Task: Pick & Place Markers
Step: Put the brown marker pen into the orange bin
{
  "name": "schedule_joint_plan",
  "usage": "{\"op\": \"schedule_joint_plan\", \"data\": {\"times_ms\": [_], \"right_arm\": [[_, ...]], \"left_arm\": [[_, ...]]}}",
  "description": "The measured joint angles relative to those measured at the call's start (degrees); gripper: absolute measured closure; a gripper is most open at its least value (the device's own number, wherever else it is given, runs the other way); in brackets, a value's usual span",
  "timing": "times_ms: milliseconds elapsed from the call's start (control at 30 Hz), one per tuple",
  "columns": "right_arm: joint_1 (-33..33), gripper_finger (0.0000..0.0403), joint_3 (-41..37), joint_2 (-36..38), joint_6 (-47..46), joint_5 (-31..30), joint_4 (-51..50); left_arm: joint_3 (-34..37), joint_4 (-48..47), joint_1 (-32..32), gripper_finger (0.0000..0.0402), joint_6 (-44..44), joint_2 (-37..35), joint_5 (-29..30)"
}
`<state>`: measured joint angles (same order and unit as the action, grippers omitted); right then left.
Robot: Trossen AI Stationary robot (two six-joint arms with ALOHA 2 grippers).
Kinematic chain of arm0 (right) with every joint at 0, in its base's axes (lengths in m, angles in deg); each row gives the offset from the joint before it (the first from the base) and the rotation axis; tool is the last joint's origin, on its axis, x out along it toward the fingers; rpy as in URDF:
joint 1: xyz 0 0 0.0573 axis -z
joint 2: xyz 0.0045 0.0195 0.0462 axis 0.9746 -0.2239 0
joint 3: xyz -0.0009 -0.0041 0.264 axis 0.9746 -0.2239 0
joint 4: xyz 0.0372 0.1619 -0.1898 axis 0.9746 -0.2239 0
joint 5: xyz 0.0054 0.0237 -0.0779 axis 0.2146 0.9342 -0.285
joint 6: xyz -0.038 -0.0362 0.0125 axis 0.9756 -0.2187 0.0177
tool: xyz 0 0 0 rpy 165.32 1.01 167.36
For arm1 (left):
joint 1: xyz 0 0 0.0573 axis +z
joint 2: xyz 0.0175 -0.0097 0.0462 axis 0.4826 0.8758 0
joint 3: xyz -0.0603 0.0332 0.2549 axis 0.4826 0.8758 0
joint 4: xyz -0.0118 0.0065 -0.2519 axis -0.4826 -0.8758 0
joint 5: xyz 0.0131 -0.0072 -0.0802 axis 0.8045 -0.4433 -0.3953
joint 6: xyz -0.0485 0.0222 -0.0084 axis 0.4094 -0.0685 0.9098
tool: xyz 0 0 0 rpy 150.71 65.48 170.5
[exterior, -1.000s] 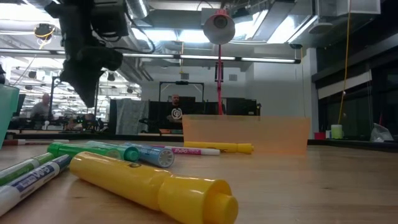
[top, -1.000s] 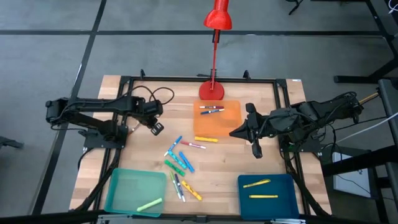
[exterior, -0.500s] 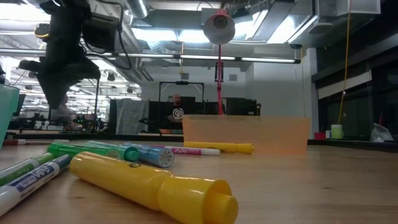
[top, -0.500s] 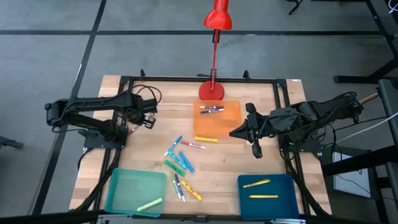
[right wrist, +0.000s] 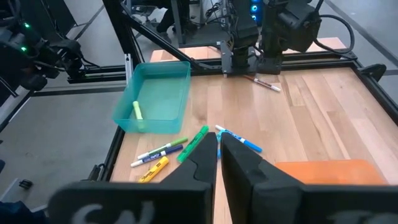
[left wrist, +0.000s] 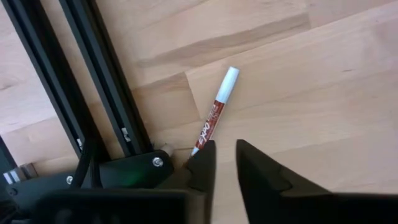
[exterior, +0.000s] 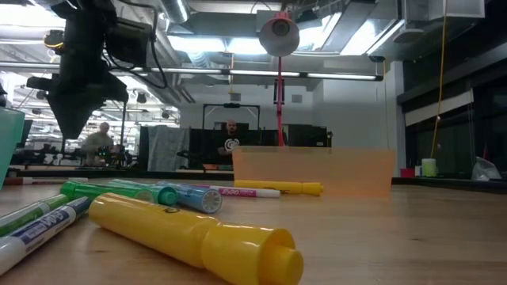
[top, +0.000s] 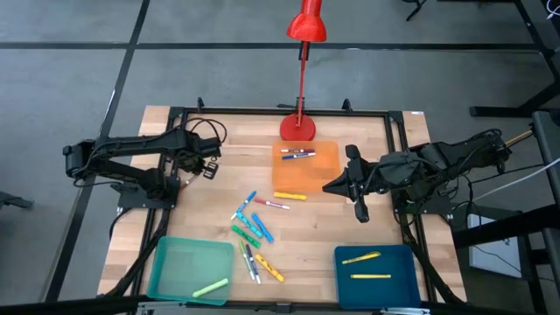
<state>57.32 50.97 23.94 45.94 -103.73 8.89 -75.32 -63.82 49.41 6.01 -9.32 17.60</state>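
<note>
Left tool [left wrist: 225,163] hung low over the pale wood counter [top: 324,236] beside the black frame rail [left wrist: 93,81], its fingers parted by a narrow gap and holding nothing; a red-bodied marker with white lettering [left wrist: 214,116] lay flat on the boards just beyond the fingertips, apart from them; right tool [top: 357,194] waited over the counter's right half with its dark fingers all but closed and empty, next to the translucent orange tray [top: 305,168] that held a few thin markers [top: 297,153]; the loose heap of markers [top: 254,232], slim plastic sticks in green, blue, yellow and pink, lay between the two tools, nearer the teal tray [top: 191,268] and blue tray [top: 378,272]; a red lamp [top: 303,74] stood behind the orange tray.
</note>
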Motion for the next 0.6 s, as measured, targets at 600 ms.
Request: {"op": "schedule_joint_plan", "data": {"times_ms": [600], "right_arm": [[0.0,0.0379,0.0,0.0,0.0,1.5,0.0]], "left_arm": [[0.0,2.9,7.6,0.02,-11.1,0.0,-1.9]]}}
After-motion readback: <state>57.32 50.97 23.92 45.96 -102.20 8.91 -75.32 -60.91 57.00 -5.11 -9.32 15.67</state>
